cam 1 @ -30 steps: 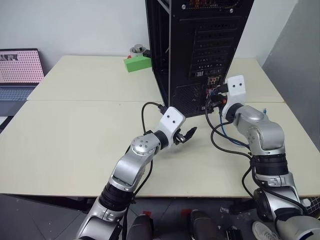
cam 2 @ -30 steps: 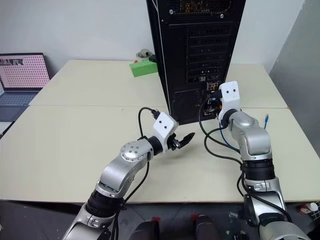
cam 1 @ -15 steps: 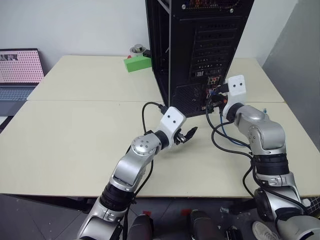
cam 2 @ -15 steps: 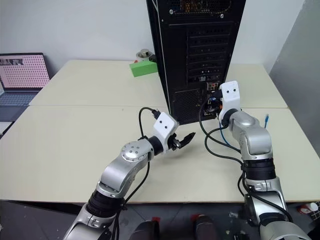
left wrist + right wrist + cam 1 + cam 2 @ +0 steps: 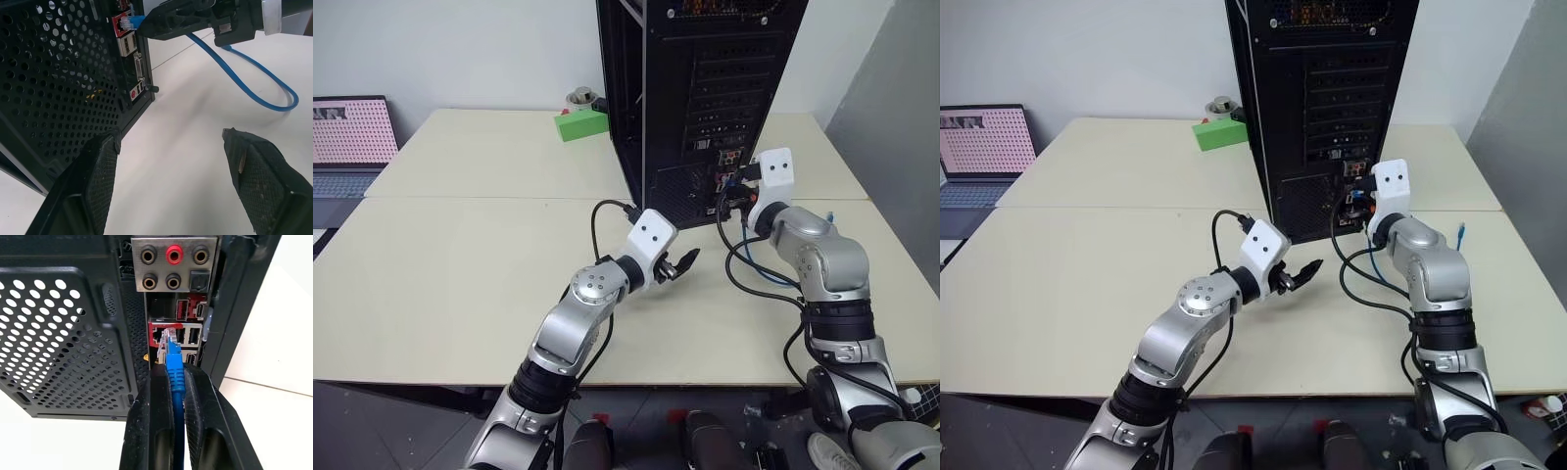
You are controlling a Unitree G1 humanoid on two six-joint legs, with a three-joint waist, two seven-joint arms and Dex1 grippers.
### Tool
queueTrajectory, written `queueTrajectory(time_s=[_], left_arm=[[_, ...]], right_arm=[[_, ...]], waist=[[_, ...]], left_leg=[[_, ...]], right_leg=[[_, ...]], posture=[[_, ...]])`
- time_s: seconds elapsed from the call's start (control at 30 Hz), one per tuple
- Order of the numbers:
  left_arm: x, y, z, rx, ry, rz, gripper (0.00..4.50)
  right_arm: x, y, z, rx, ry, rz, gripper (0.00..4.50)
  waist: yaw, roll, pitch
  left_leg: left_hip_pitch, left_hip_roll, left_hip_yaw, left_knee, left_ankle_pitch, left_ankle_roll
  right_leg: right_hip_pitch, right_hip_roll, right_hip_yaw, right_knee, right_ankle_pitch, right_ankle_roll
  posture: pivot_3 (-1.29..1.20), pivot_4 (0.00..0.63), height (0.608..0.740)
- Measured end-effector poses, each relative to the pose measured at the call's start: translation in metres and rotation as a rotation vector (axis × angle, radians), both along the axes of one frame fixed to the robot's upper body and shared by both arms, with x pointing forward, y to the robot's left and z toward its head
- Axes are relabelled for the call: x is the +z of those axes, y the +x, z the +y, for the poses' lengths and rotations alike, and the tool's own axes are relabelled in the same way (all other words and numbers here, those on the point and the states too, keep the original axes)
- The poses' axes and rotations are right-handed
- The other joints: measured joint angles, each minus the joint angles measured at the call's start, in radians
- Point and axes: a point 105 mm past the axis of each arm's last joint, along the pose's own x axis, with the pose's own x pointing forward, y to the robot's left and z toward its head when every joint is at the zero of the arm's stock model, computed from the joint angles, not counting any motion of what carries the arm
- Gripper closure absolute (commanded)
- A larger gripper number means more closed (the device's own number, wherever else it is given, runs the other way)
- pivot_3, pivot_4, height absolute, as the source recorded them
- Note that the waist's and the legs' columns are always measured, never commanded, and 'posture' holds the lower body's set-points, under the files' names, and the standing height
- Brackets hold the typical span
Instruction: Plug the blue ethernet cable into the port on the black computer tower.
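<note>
Pale tabletops (image 5: 460, 255) carry the black computer tower (image 5: 705, 98), its rear panel facing us. We hold the blue ethernet cable (image 5: 174, 377) pinched between the shut fingers of our right gripper (image 5: 172, 382), its clear plug just ahead of the fingertips and at the mouth of the port (image 5: 157, 337) in the red-framed cluster. We judge insertion unfinished: a final push remains. Our left gripper (image 5: 171, 161) hangs spread wide and empty, just beside the tower's lower corner. Whether the plug tip touches the socket we cannot tell
</note>
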Motion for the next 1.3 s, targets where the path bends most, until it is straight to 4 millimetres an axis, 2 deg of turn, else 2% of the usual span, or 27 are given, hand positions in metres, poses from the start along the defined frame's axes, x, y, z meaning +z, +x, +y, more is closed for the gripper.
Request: queueTrajectory(time_s=[0.83,1.3], left_arm=[[0.0,0.0,0.0,0.002,0.003,0.0,1.0],[0.0,0.0,0.0,0.002,0.001,0.0,1.0]], right_arm=[[0.001,0.0,0.007,0.022,-0.015,-0.003,4.47],[0.005,0.003,0.013,-0.029,0.088,0.054,4.47]], waist=[[-0.002,0.0,0.0],[-0.003,0.0,0.0]], left_leg=[[-0.003,0.0,0.0,0.0,0.0,0.0],[-0.003,0.0,0.0,0.0,0.0,0.0]], right_leg=[[-0.002,0.0,0.0,0.0,0.0,0.0],[-0.004,0.0,0.0,0.0,0.0,0.0]], posture=[[0.0,0.15,0.74],[0.0,0.15,0.74]])
